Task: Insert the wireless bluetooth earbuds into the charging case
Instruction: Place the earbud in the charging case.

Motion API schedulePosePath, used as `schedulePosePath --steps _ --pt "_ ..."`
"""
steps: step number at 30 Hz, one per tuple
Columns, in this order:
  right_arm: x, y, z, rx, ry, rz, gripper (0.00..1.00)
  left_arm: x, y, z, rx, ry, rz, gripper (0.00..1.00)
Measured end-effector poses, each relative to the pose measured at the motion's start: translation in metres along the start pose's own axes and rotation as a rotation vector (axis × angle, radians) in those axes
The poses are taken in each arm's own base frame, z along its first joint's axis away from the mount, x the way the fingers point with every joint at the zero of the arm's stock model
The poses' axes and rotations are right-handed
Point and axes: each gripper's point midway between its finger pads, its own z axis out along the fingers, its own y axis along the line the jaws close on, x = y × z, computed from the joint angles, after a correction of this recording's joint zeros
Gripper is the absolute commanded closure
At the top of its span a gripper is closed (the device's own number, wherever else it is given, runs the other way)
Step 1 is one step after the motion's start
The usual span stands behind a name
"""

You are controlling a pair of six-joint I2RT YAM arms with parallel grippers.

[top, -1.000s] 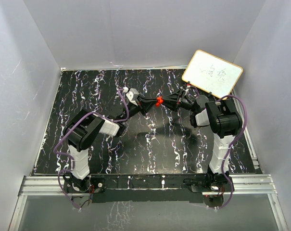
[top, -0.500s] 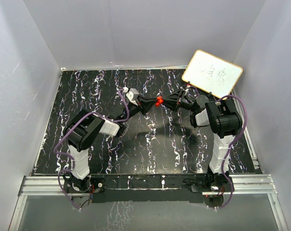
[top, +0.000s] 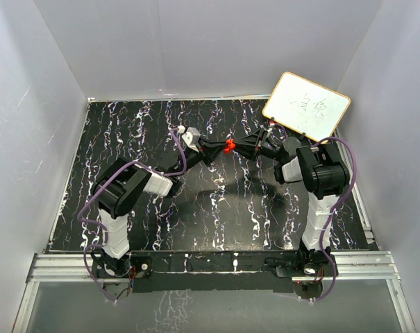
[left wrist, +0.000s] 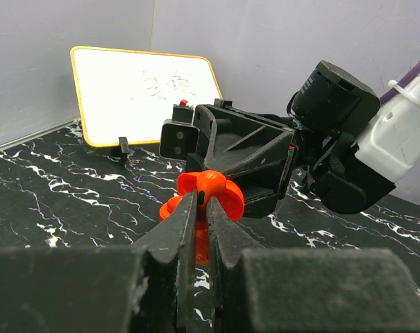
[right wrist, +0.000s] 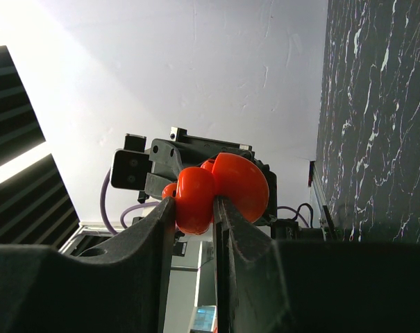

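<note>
- Left gripper [top: 220,147]: fingers pressed together on a sliver of red. I judge this to be a tiny bright red plastic earbud [left wrist: 200,239], though little of it shows between the pads.
- Right gripper [top: 239,145]: fingers clamped on either side of the small round bright red glossy plastic charging case [right wrist: 241,182], a narrow gap kept open by its body.
- Position: both grippers meet nose to nose above the middle of the black marble-patterned table [top: 126,132], towards its far half. The case and earbud are held in the air between them, not resting on the surface.
- Reason for the hold, as judged: one arm steadies the case as a fixture while the other brings the bud to its opening. Lifting both off the table lets each wrist camera look straight along the line of insertion.
- Seating: not confirmed. The red parts overlap in both wrist views, and I cannot tell whether the bud is in its socket or only touching the rim.
- Second earbud: not distinguishable anywhere in view.
- White rectangular board with a yellow frame [top: 307,105]: leaning at the far right corner, well apart from the work.
- Comparison with the earlier overhead views: no visible change. Both arms keep the same pose, the red cluster sits at the same spot and neither grip has altered.
</note>
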Motion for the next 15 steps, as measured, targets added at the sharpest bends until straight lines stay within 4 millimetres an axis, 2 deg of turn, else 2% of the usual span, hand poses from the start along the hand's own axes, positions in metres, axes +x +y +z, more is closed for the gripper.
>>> schedulePosePath --steps 15 --pt "-0.0007 0.0011 0.0006 -0.002 0.0 -0.004 1.0 0.0004 -0.0012 -0.0001 0.007 0.002 0.0 0.87"
